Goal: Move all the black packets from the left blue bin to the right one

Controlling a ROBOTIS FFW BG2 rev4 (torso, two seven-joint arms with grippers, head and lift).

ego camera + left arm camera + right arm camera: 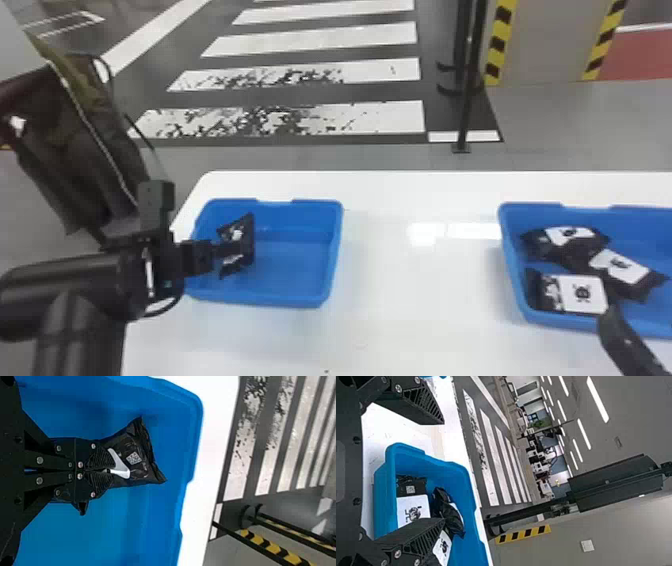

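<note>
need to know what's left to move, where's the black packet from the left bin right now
In the head view's left half, the black packet is pinched in the left tool, inside the left blue bin.

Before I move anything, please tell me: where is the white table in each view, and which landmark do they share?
Head view: the white table spreads across the lower half.
Left wrist view: the table is the band beyond the left blue bin.
Right wrist view: the table shows beside the right blue bin.
Shared landmark: the white-striped crossing.
</note>
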